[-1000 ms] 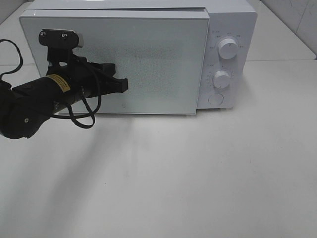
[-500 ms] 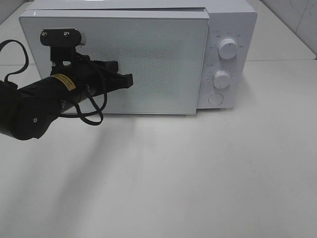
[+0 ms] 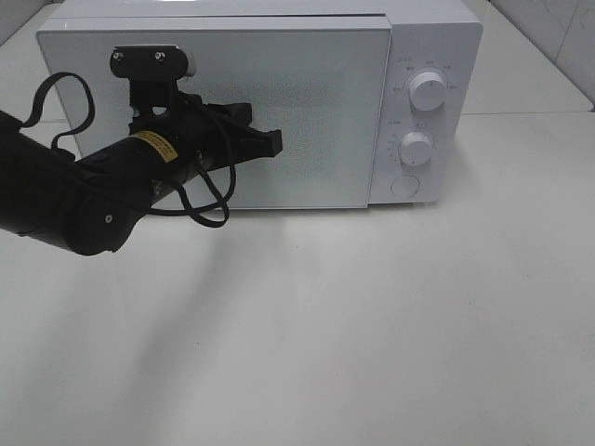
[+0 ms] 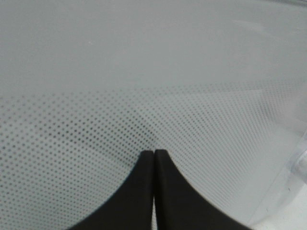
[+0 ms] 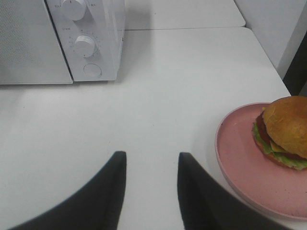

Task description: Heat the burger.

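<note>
Two arms share a white counter (image 3: 372, 325) that carries a white microwave (image 3: 437, 37) along its rear edge. The left gripper (image 3: 275, 142), jaws pressed together and holding nothing, points at the dotted glass door (image 3: 316, 102); whether its tips touch the glass cannot be told. The door does not look fully seated at its free side, though this is uncertain. The right gripper (image 5: 149, 191) hovers with jaws parted and empty over bare counter. The burger (image 5: 284, 132) sits on a pink plate (image 5: 240, 163) at the counter's right edge, outside the high view and well apart from the microwave. By its look the burger is light, soft and stacked: squeezing the bun would likely crush it or shift the fillings, and the glossy dome may slip. Taking the plate by its rim seems the safer hold. Open room lies across the counter's middle and front; the plate lies close to the counter's right edge, with a dark upright just beyond.
</note>
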### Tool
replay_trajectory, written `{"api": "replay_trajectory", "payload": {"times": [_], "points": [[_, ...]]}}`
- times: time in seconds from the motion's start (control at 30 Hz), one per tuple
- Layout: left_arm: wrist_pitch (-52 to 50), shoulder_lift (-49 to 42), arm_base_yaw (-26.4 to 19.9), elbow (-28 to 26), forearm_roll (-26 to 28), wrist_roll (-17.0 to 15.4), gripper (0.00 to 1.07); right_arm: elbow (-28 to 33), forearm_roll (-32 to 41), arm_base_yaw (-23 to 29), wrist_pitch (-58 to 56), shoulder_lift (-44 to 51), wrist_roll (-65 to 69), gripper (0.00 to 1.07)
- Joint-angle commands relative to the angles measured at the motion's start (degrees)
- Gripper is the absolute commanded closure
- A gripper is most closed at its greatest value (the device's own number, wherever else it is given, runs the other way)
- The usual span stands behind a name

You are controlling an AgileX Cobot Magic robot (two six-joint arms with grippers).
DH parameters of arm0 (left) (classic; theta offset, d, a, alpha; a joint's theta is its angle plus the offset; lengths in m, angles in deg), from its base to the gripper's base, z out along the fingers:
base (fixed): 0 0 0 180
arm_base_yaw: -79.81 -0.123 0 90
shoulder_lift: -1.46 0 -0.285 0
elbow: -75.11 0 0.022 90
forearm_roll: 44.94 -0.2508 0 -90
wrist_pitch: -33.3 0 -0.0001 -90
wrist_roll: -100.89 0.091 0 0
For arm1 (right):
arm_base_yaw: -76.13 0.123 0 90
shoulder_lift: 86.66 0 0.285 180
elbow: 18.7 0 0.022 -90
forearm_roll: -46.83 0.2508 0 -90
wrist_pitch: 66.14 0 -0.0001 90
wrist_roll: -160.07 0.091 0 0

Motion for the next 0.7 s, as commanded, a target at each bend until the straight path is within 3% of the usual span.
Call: {"api": "replay_trajectory", "payload": {"times": [0.03,0.17,0.7], "points": [[-5.2,0.3,-1.8,-2.9,7.3,0.0,1.07,0.1,0.0,-0.2,0.4,1.7,-0.1,0.69],[-4.6,0.5,-1.6,-4.1,9.3,2.6,1.07,0.1,0.0,-0.2,0.4,1.7,-0.1,0.69],[-2.5,3.9,0.7,-11.5,10.7,3.6,1.07,0.1,0.0,-0.2,0.4,1.7,-0.1,0.69]]}}
